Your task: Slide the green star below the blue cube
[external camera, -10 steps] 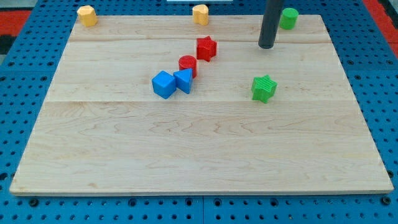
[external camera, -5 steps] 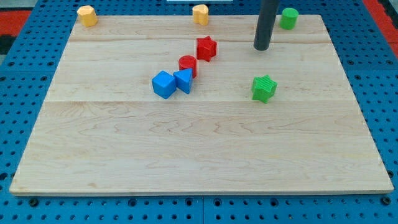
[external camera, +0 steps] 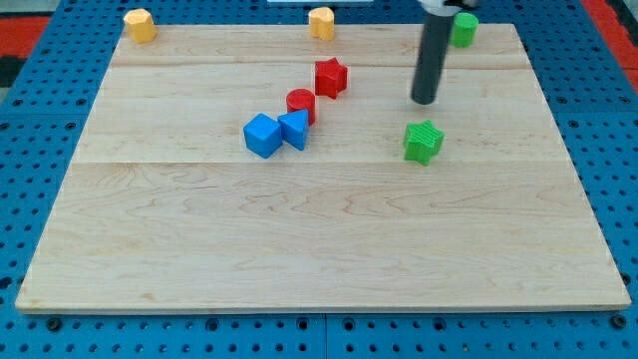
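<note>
In the camera view, the pale wooden board (external camera: 319, 239) lies on a blue pegboard table (external camera: 30, 199). The whole lower half of the board, toward the view's bottom edge, is bare wood, and so is the strip along the view's right edge.

My tip (external camera: 426, 101), the lower end of the straight dark rod, stands just at 12 o'clock of the green star-shaped block (external camera: 423, 142); a small gap of wood shows between them, so they are apart. The arm has no jaws, only this rod, so it holds nothing and touches no block.

The green star sits in the right half of the board, well apart from the blue cube (external camera: 262, 135), which is at about 9 o'clock of it. Between these two stands the blue triangular block. The blue triangular block (external camera: 294, 129) touches the cube at its 3 o'clock side. The red cylinder (external camera: 301, 104) is just beside that one, at about 1 o'clock, and the red star-shaped block (external camera: 330, 76) is further along the same line.

Near the top edge stand three blocks: a yellow block (external camera: 140, 24) at the left corner, a second yellow block (external camera: 321, 21) in the middle, and a green cylinder (external camera: 463, 29), partly hidden behind the rod, at 1 o'clock of my tip.
</note>
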Action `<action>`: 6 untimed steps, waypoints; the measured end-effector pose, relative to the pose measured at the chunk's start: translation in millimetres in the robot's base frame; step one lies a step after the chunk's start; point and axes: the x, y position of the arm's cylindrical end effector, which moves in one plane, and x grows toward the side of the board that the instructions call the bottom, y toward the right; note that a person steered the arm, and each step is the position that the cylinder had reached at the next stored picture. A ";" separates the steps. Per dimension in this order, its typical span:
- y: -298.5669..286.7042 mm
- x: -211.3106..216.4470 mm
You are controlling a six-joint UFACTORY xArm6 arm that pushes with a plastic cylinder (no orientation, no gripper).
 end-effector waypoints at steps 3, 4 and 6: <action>4.0 59.8; -8.3 68.9; -47.3 73.8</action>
